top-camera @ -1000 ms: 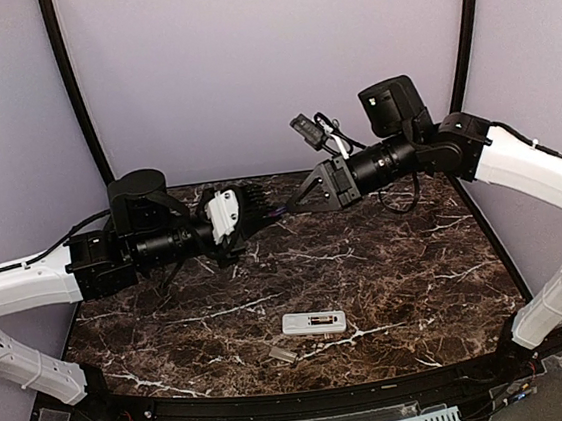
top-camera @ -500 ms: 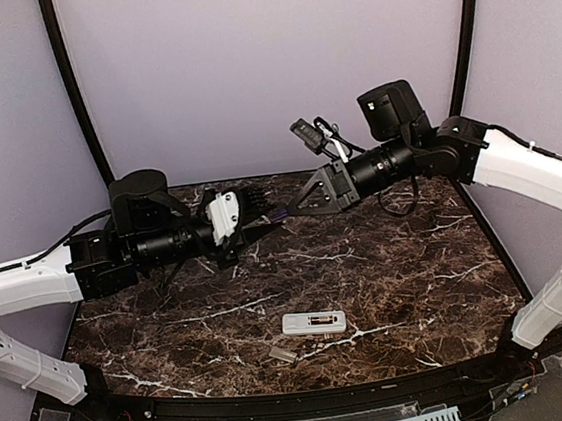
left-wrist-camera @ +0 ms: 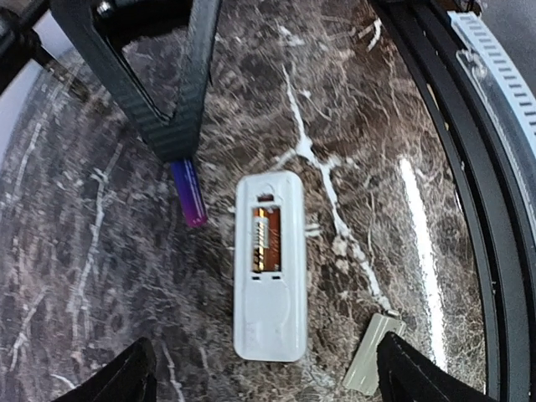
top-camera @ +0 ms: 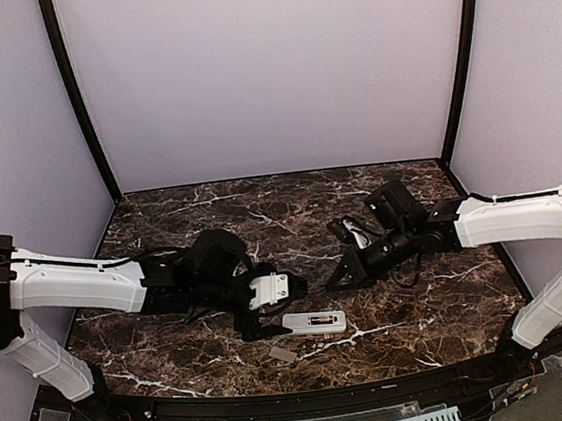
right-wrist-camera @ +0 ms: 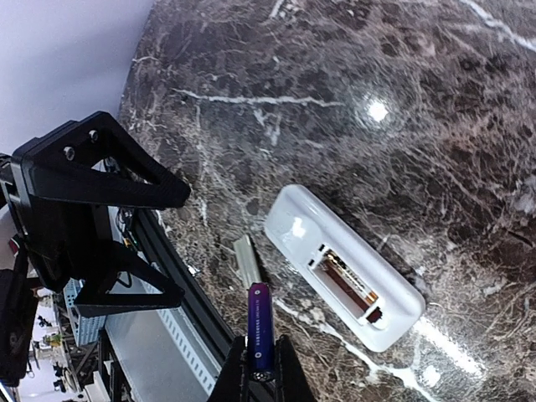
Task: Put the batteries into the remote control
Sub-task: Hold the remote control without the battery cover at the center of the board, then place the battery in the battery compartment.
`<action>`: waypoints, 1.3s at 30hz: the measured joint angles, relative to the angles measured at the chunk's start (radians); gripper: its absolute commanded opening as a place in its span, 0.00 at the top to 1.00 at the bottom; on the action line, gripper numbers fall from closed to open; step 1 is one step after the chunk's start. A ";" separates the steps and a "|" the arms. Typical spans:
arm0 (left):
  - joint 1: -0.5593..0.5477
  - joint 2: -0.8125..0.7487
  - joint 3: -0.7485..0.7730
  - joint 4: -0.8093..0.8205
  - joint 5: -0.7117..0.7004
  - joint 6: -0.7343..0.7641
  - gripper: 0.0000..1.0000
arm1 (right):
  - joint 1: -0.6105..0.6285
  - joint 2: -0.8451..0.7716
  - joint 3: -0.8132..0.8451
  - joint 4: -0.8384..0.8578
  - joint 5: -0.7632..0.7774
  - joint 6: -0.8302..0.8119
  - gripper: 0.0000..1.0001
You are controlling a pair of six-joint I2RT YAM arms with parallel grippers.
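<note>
Remote control (top-camera: 314,322) lay back-up on table (top-camera: 442,304), near-centre. One battery (left-wrist-camera: 265,239) sat in its bay. Cover piece (top-camera: 282,353) lay near-left of remote, apart from it. Left gripper (top-camera: 264,313) hung just left of remote. Right gripper (top-camera: 338,278) sat just far-right of remote, second battery (right-wrist-camera: 259,328) between its fingertips, beside remote.

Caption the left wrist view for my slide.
Right claw holds a purple battery beside the face-down remote, one cell already loaded.
</note>
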State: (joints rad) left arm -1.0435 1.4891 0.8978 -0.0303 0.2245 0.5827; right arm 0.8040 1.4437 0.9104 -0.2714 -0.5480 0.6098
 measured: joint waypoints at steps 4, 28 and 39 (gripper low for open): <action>0.000 0.122 -0.001 -0.010 0.015 -0.010 0.12 | 0.000 0.031 -0.113 0.134 0.007 0.062 1.00; 0.058 0.312 0.044 0.018 0.074 -0.026 0.35 | 0.025 0.119 -0.225 0.361 0.014 0.127 1.00; 0.058 0.314 0.044 0.023 0.076 -0.045 0.36 | 0.028 0.127 -0.226 0.348 0.014 0.103 1.00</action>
State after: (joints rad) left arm -0.9855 1.8030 0.9421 -0.0071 0.3000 0.5377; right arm 0.8318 1.5703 0.6842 0.0765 -0.5339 0.7132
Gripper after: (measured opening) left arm 0.641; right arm 0.052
